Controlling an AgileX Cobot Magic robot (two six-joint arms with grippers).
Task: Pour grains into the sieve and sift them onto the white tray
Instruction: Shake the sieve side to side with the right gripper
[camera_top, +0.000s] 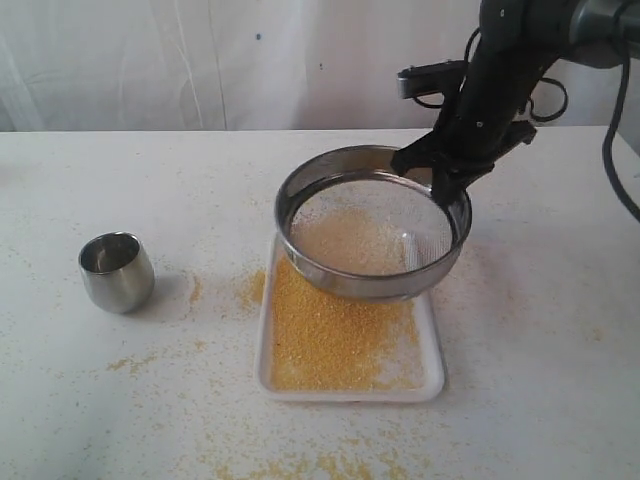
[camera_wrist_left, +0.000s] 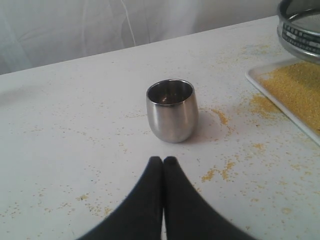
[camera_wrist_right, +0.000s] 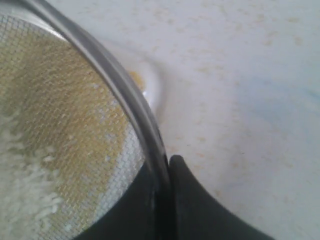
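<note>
The round steel sieve (camera_top: 372, 220) hangs tilted above the white tray (camera_top: 432, 372), and my right gripper (camera_top: 438, 172) is shut on its far rim (camera_wrist_right: 131, 100), one finger inside, one outside. Pale whitish bits and some yellow grains (camera_wrist_right: 30, 185) lie on its mesh. A layer of yellow grains (camera_top: 335, 335) covers the tray. In the left wrist view the sieve (camera_wrist_left: 302, 30) and the tray (camera_wrist_left: 280, 97) show at the edge. My left gripper (camera_wrist_left: 163, 161) is shut on nothing, well above the table just in front of the small steel cup (camera_wrist_left: 171, 110).
The steel cup (camera_top: 116, 270) stands upright on the left of the white table (camera_top: 560, 330). Spilled grains (camera_top: 250, 288) lie scattered beside the tray and along the front edge. A white curtain hangs behind the table.
</note>
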